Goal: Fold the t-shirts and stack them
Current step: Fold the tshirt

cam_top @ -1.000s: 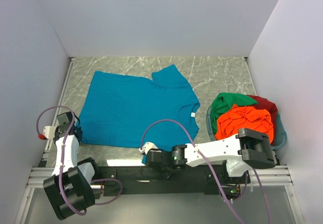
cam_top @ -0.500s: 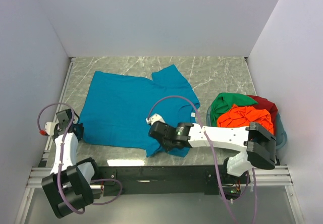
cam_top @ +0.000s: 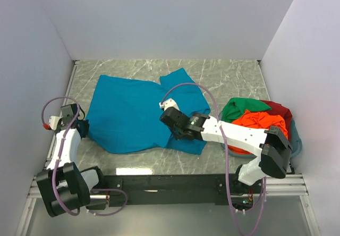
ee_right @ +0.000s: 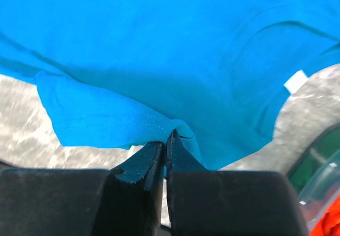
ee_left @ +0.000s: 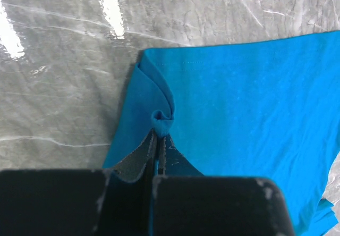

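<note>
A teal-blue cloth t-shirt (cam_top: pixel 130 114) lies centre-left on the grey marble table (cam_top: pixel 234 76), its long axis left to right and its neck to the right. The left gripper (ee_left: pixel 158 135) and the right gripper (ee_right: pixel 166 137) are each clamped on its near edge. A teal-grey plastic basket (cam_top: pixel 297 140) stands at far right.

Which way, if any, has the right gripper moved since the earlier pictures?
Yes. The right gripper, shut on the teal-blue t-shirt, has gone from beside the black base rail toward the back wall, dragging the near hem over the shirt.

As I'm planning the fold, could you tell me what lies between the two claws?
The teal shirt, pinched by left claw and right claw, as the top view shows.
</note>
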`<state>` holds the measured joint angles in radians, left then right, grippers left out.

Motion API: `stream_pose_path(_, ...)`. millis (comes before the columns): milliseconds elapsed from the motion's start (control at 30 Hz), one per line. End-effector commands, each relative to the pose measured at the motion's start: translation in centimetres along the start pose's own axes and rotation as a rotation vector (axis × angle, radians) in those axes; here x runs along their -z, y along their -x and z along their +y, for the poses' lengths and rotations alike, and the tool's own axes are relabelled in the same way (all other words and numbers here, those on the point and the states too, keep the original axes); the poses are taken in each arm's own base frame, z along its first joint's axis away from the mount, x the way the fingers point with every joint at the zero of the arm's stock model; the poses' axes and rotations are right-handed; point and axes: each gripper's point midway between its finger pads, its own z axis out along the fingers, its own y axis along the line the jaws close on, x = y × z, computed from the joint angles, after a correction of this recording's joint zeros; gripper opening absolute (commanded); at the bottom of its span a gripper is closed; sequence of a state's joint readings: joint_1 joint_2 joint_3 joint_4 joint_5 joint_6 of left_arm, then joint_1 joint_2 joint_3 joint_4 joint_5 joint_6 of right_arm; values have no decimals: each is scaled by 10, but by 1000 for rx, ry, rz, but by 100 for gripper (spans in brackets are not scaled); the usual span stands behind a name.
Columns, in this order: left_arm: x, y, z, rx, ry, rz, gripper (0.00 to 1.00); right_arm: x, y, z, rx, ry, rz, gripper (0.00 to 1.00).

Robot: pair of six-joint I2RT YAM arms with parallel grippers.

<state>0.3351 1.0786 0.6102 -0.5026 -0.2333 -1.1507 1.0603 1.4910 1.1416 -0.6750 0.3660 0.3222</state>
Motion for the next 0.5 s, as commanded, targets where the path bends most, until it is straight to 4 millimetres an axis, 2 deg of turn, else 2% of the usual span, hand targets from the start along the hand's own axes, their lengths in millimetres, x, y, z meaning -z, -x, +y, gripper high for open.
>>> stream_pose_path(0,5,14,-27,31,-60,-36,1,2,26,-16,-7,-55,-45,0)
stream_pose_path(233,2,20,-44,25,-51,-38,1,-8,39,-31,-13,-103,-32,0)
stream_pose_path(467,-4,24,-60,4,-54,-33,1,-14,48,-56,-41,-161,-22,0)
